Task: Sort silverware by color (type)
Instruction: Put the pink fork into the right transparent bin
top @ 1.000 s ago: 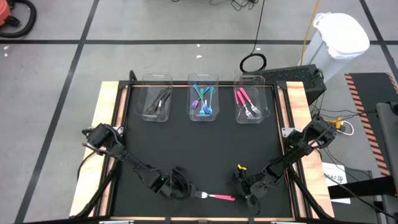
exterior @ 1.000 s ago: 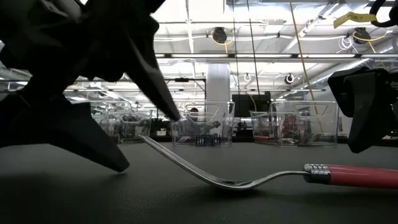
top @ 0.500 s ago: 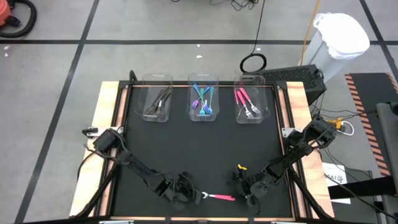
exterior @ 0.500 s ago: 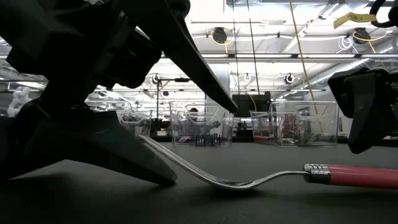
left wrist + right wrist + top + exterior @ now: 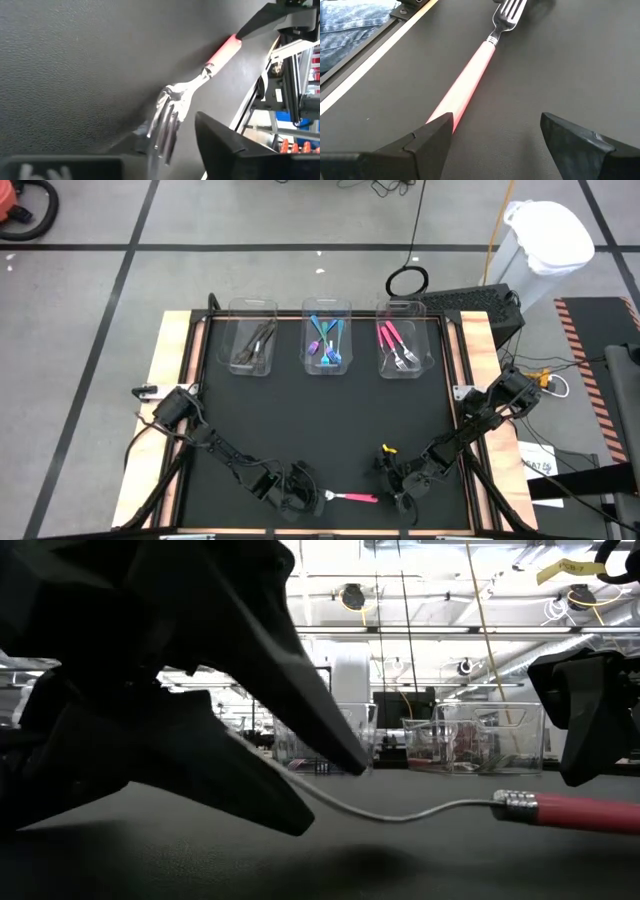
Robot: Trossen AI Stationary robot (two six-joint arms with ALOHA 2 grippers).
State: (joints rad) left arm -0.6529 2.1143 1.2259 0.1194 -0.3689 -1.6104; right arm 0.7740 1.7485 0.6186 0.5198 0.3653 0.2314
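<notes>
On your black table mat (image 5: pixel 320 420), one pink-handled fork (image 5: pixel 350 497) is near the front edge, between the two grippers, its silver tines raised off the mat toward the left arm and its handle toward the right. Your left gripper (image 5: pixel 312 498) is low at the tine end; in the left wrist view the tines (image 5: pixel 165 125) sit between its two dark fingers (image 5: pixel 225 150), and in the low view the fingers are narrowed about that end with the fork's neck curving out from them, but you cannot tell whether they actually pinch the metal. The handle (image 5: pixel 585 812) appears to rest on the mat. Your right gripper (image 5: pixel 400 492) waits just beside the handle end, its fingers (image 5: pixel 577 142) spread wide and holding nothing; the handle (image 5: pixel 465 82) runs away from between them in the right wrist view. Along the far edge stand three clear plastic bins, well apart from this fork: the left bin (image 5: pixel 252 345) holds dark grey forks (image 5: pixel 256 340), the middle bin (image 5: pixel 326 342) holds blue-handled forks (image 5: pixel 328 338), and the right bin (image 5: pixel 402 348) holds pink-handled forks (image 5: pixel 392 340) with silver tines.
</notes>
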